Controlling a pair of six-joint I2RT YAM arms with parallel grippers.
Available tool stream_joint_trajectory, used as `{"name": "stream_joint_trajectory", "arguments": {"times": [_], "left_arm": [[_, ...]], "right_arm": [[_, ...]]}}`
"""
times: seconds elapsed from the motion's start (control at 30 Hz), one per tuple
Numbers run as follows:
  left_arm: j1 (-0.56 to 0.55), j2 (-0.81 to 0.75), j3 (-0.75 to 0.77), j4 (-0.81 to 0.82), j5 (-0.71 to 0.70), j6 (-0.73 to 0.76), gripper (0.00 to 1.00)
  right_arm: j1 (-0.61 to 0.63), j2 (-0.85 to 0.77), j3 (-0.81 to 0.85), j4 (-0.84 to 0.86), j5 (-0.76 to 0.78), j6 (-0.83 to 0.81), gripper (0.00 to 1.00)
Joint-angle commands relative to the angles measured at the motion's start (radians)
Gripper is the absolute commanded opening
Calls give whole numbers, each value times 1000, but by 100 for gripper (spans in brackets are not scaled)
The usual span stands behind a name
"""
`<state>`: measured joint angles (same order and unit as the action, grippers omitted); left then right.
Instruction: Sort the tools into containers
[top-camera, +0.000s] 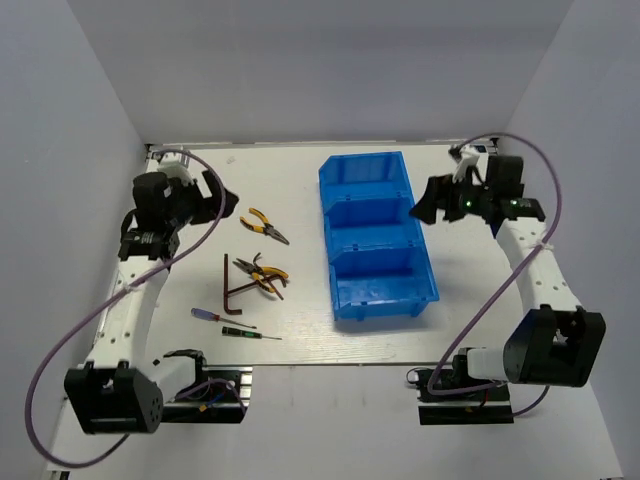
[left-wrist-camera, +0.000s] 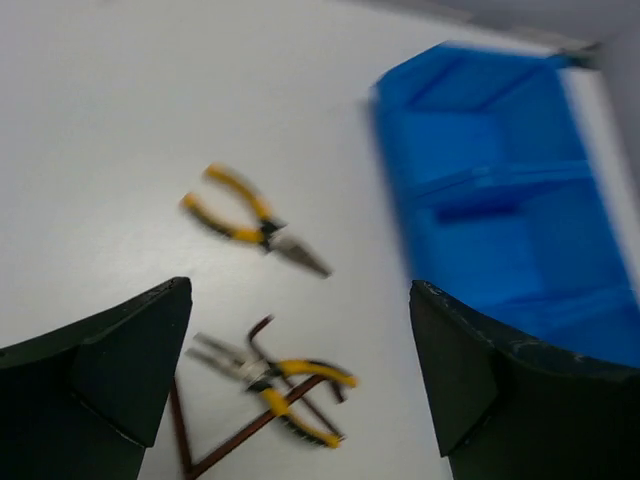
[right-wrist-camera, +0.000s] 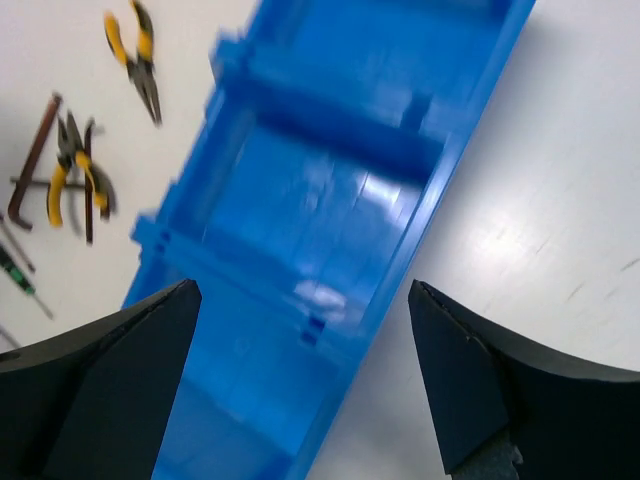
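Observation:
The blue bin (top-camera: 375, 235) has three open compartments and lies at mid-table. Left of it lie one pair of yellow-handled pliers (top-camera: 265, 225), a second pair (top-camera: 262, 275) lying over a brown hex key (left-wrist-camera: 252, 332), another L-shaped hex key (top-camera: 228, 285), a blue-handled screwdriver (top-camera: 204, 314) and a black-handled screwdriver (top-camera: 240, 331). My left gripper (top-camera: 225, 200) is open and empty, held above the table to the left of the far pliers (left-wrist-camera: 245, 215). My right gripper (top-camera: 428, 205) is open and empty, above the bin's right wall (right-wrist-camera: 420, 220).
White walls close the table at the back and both sides. The bin's compartments (right-wrist-camera: 320, 230) hold nothing that I can see. Bare table lies right of the bin (right-wrist-camera: 560, 200) and between the tools and the bin (left-wrist-camera: 370, 330).

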<state>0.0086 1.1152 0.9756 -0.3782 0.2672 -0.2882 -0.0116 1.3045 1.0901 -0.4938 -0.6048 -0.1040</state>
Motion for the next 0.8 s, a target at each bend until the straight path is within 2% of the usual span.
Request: {"name": "stream_joint_trajectory", "arguments": {"times": [0.0, 0.23, 0.3, 0.37, 0.4, 0.43, 0.47, 0.5, 0.53, 0.57, 0.6, 0.63, 0.67, 0.7, 0.73, 0.77], "left_arm": [[-13, -71, 112, 114, 296, -42, 100], [-22, 37, 103, 69, 294, 1, 100], [-33, 105, 139, 50, 294, 37, 98], [-64, 168, 173, 15, 280, 69, 90], [-76, 207, 220, -2, 261, 81, 67], [-108, 288, 245, -42, 235, 81, 52], [-123, 329, 299, -63, 175, 93, 39], [-139, 371, 326, -88, 120, 93, 4], [-154, 411, 353, -112, 56, 80, 0], [-179, 492, 401, -160, -70, 46, 0], [-188, 532, 425, -177, -119, 26, 0], [-197, 572, 448, -188, -156, 9, 2], [-215, 650, 503, -221, -224, -11, 12], [-225, 690, 532, -241, -256, -58, 34], [-239, 730, 590, -267, -275, -78, 38], [-239, 770, 627, -268, -299, -97, 41]], "right_arm": [[7, -10, 148, -72, -26, -6, 91], [5, -28, 88, -17, -19, -33, 91], [1, -22, 82, 0, -38, -54, 91], [-1, -16, 74, -23, -49, -65, 91], [-2, -8, 82, -50, -44, -94, 91], [-4, 8, 91, -77, -114, -180, 79], [-4, 22, 105, -135, -133, -192, 61], [1, 65, 173, -169, -150, -195, 1], [4, 88, 195, -269, -154, -207, 0], [5, 145, 212, -302, -153, -214, 0], [7, 157, 235, -314, -139, -200, 0], [7, 165, 237, -328, -109, -183, 0], [7, 170, 235, -333, -87, -189, 0], [7, 165, 214, -324, -72, -184, 12], [7, 136, 203, -289, -50, -186, 40], [7, 124, 183, -266, -24, -184, 49]]}}
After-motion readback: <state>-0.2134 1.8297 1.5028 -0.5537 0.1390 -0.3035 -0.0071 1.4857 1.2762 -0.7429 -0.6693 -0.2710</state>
